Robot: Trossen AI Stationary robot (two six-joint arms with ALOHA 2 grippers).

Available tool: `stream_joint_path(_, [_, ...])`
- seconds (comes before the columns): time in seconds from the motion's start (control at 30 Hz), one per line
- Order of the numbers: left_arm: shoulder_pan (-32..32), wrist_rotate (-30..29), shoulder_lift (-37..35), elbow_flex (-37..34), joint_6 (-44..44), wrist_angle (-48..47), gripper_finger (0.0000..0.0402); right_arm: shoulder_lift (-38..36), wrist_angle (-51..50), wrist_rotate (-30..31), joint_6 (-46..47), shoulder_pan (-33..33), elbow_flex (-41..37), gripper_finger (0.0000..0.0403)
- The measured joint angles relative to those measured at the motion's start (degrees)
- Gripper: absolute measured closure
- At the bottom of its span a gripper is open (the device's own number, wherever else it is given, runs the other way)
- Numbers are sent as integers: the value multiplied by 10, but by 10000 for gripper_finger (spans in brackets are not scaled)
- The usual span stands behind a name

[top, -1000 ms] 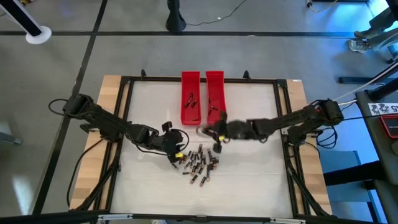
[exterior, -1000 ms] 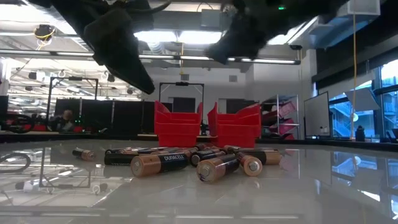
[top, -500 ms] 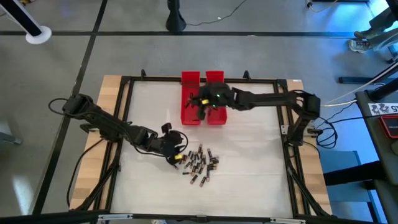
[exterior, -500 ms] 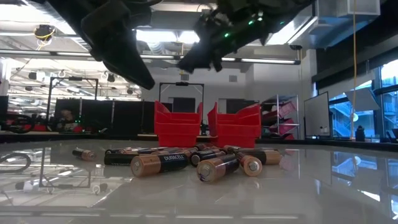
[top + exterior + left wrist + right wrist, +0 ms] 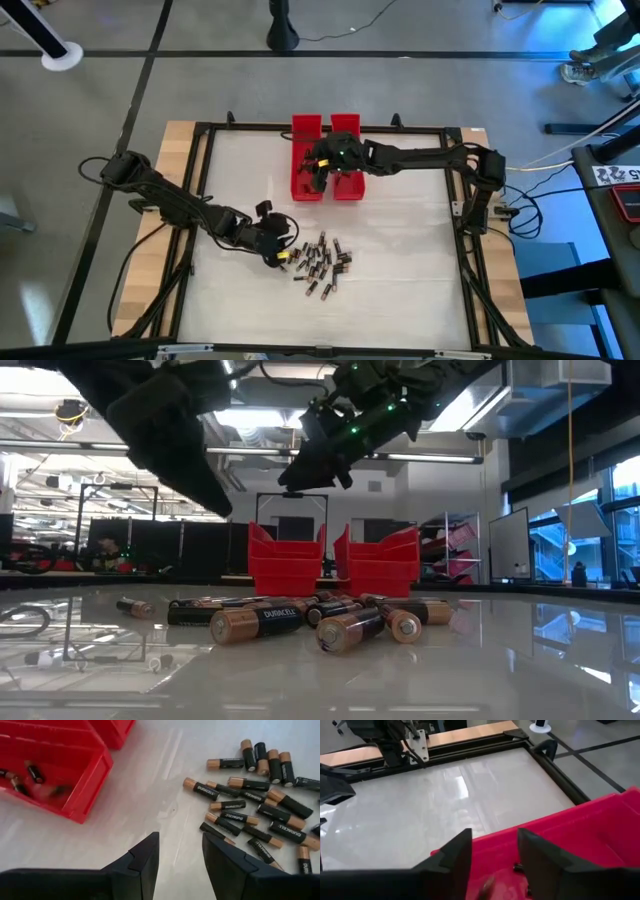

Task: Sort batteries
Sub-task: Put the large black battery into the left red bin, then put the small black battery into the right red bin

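A heap of loose batteries [image 5: 320, 265] lies on the white tabletop, seen close in the low view [image 5: 300, 622] and the left wrist view [image 5: 250, 805]. Two red trays stand side by side at the far middle, the left tray [image 5: 305, 135] and the right tray [image 5: 346, 128]. My left gripper [image 5: 285, 250] hovers open just left of the heap, nothing between its fingers [image 5: 145, 862]. My right gripper [image 5: 318, 172] hangs open over the left tray [image 5: 580, 820]. A blurred battery [image 5: 487, 882] shows below it on the tray floor. A few batteries [image 5: 32, 770] lie in that tray.
A black frame [image 5: 200, 180] borders the white work surface, with wooden table edges [image 5: 180, 150] outside it. Bare tabletop lies between the trays and the heap, and to the heap's right and near side. One battery [image 5: 135, 607] lies apart from the heap.
My right gripper has swung from just above the heap toward the table's far edge and now hangs over the left red tray. The heap and the trays have stayed put.
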Motion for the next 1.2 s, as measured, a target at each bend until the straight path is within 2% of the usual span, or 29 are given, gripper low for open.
stream_joint_path(0.23, [-11, 4, 0, -16, -43, 7, 261, -7, -16, -1, 1, -1, 0, 220])
stream_joint_path(0.3, [-15, 32, -4, -16, -56, 6, 261, -19, -39, -7, -1, 1, 0, 222])
stream_joint_path(0.43, [-16, 129, -20, -16, -92, -4, 261, -50, -129, -20, -8, 17, 0, 225])
stream_joint_path(0.6, [-34, 158, -24, 16, -159, -137, 261, -78, -231, -15, -20, 66, -2, 226])
stream_joint_path(0.73, [-44, 173, -24, 55, -273, -296, 261, -93, -261, 25, -20, 125, -17, 226])
stream_joint_path(0.83, [-47, 233, -24, 78, -395, -399, 261, -96, -273, 77, -17, 175, -26, 226])
stream_joint_path(0.93, [-63, 285, -24, 80, -508, -439, 261, -96, -275, 131, -14, 219, -34, 226])
stream_joint_path(1.2, [-128, 331, -23, 80, -707, -485, 261, -96, -273, 222, -15, 286, -72, 226])
